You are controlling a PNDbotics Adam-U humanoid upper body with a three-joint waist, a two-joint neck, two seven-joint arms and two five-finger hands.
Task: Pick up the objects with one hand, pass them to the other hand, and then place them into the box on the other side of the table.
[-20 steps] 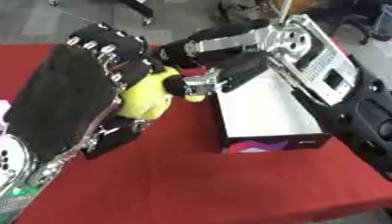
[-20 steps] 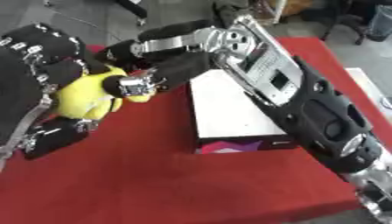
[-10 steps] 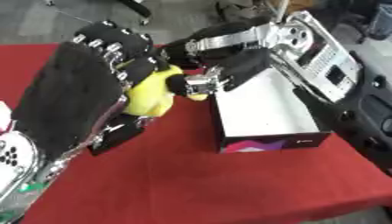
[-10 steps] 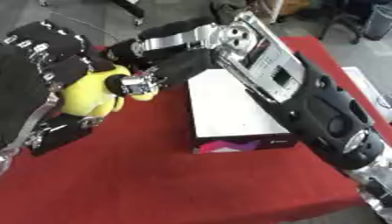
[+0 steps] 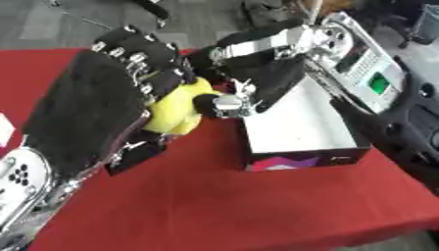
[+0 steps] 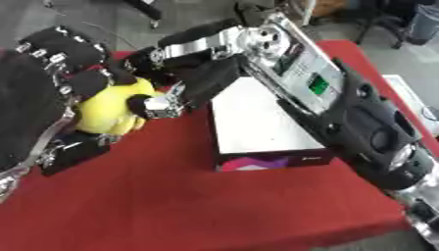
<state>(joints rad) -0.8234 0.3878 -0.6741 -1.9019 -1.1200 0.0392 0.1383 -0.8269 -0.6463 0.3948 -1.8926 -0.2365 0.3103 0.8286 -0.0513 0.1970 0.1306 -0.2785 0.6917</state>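
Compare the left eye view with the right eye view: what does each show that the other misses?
Only the left eye view shows a white corner at its left edge. Only the right eye view shows a pale flat patch on the floor beyond the table's right side. Both show the left hand and right hand meeting on the soft yellow object, beside the white open box.

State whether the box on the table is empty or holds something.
Empty: the box shows only a bare white floor; the yellow object is outside it, between both hands.
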